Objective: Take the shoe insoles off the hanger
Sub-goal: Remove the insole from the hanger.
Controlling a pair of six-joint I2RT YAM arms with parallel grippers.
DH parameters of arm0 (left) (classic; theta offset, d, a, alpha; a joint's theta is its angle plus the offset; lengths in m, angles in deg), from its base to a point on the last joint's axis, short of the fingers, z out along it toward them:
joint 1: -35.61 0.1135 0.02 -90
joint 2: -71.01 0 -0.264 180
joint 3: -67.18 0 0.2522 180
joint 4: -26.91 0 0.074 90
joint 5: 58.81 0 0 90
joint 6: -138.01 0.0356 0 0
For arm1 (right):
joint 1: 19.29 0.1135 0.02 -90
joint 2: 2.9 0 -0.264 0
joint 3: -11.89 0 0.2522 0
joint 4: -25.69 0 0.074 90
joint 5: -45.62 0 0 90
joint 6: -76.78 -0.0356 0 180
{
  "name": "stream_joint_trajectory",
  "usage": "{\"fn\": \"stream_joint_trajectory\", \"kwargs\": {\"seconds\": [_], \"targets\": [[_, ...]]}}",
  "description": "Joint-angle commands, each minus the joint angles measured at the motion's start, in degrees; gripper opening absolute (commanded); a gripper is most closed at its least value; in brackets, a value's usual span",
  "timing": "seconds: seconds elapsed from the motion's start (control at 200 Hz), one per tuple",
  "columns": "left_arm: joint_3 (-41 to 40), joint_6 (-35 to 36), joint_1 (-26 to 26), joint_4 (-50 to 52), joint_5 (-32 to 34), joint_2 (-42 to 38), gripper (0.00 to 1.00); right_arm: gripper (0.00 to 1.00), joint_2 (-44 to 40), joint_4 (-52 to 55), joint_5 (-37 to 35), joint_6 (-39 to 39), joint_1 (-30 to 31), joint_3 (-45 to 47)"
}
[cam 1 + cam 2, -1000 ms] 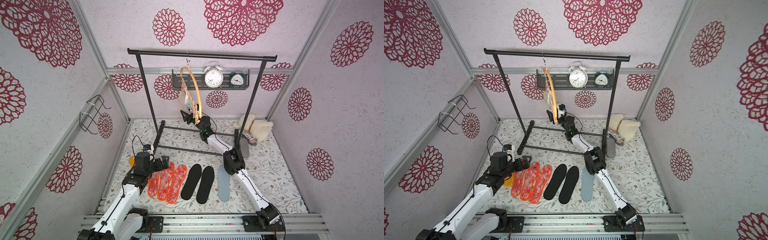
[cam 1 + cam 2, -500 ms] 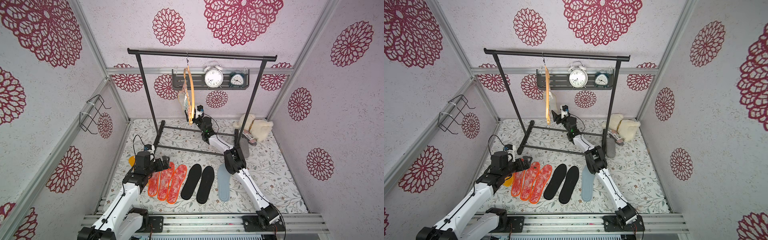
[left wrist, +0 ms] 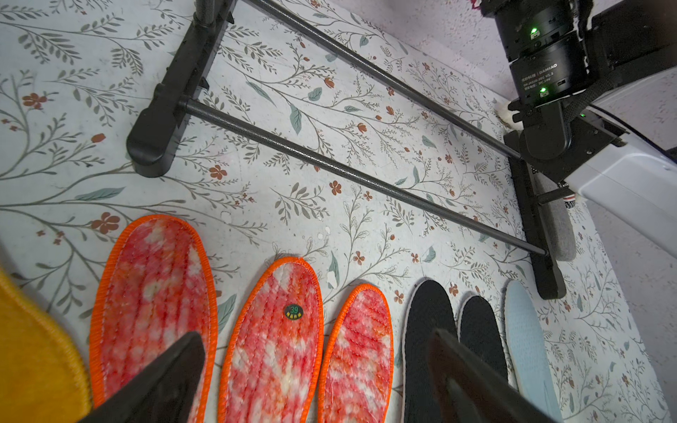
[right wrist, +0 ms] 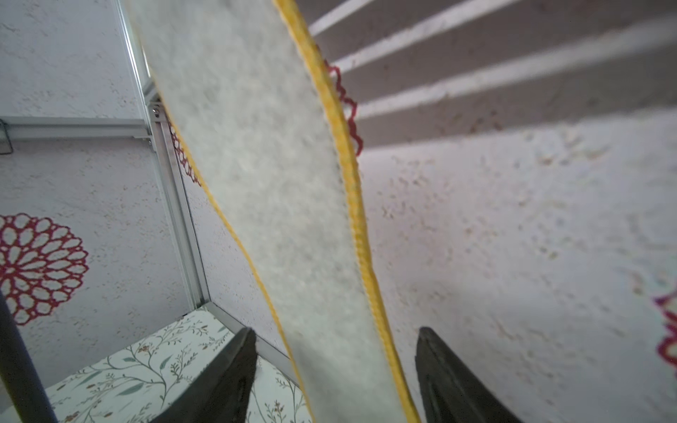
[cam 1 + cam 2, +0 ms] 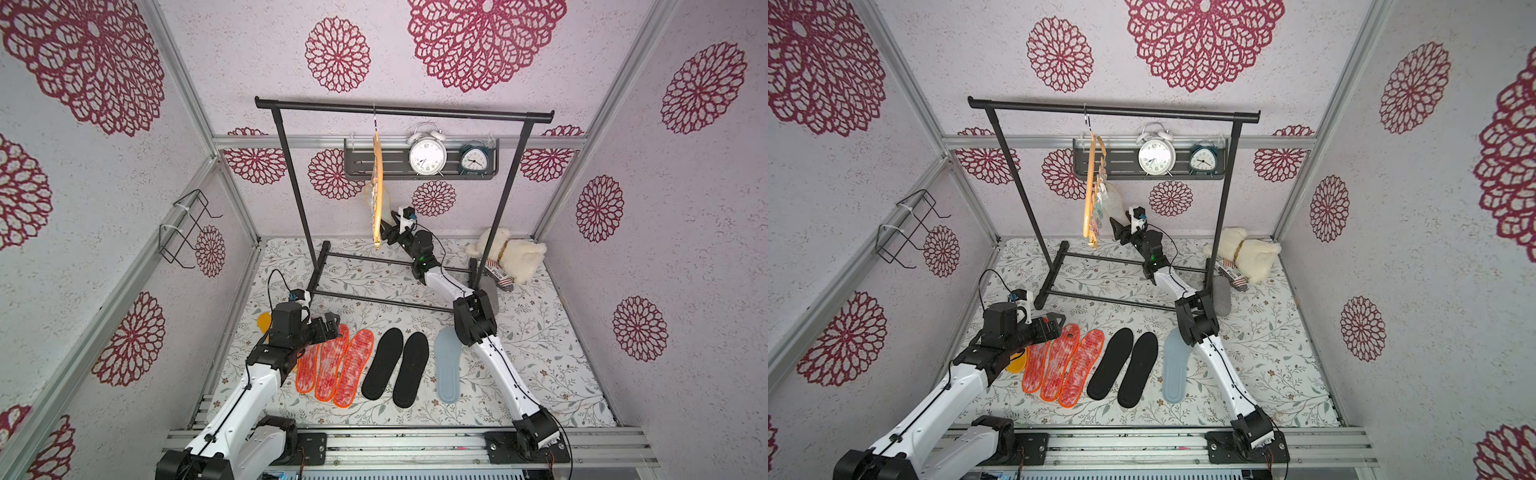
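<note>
The orange-tan hanger (image 5: 377, 187) (image 5: 1089, 187) hangs edge-on from the rack bar. One shoe insole (image 5: 1113, 200) (image 4: 278, 205), pale with yellow edging, is still clipped to it. My right gripper (image 5: 388, 226) (image 4: 335, 337) is open, its fingers either side of that insole's lower end with a gap on each side. On the floor lie three red-speckled insoles (image 5: 332, 365) (image 3: 274, 329), two black ones (image 5: 395, 365), a pale blue one (image 5: 448, 365) and a yellow-orange one (image 5: 263, 322). My left gripper (image 5: 330, 324) (image 3: 315, 340) hovers open over the red ones, holding nothing.
The black garment rack (image 5: 403, 111) stands mid-floor, its base bars (image 3: 329, 164) just beyond the row of insoles. A wall shelf with two clocks (image 5: 428, 154) sits behind it. A plush toy (image 5: 509, 257) and a grey case (image 5: 1222, 296) lie at the back right. A wire holder (image 5: 183, 224) sticks out from the left wall.
The hanger has swung from showing its arch to edge-on. My right gripper has moved sideways beside the hanging insole. The left arm has stayed put.
</note>
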Motion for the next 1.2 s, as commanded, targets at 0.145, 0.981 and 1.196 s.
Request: {"fn": "stream_joint_trajectory", "kwargs": {"seconds": [0.145,0.981,1.196], "targets": [[2.32,1.22,-0.39,1.74,-1.5,0.52,0.98,0.58,0.7,-3.15,5.74,-1.95,1.57,-2.59],[19.82,10.7,0.89,-0.25,-2.24,9.72,0.97,0.0,-20.88,-6.33,20.18,-6.23,3.23,25.27],[36.1,15.81,2.42,0.46,-11.37,23.11,0.96,0.0,-33.28,-13.87,23.89,-7.22,2.35,48.04]]}}
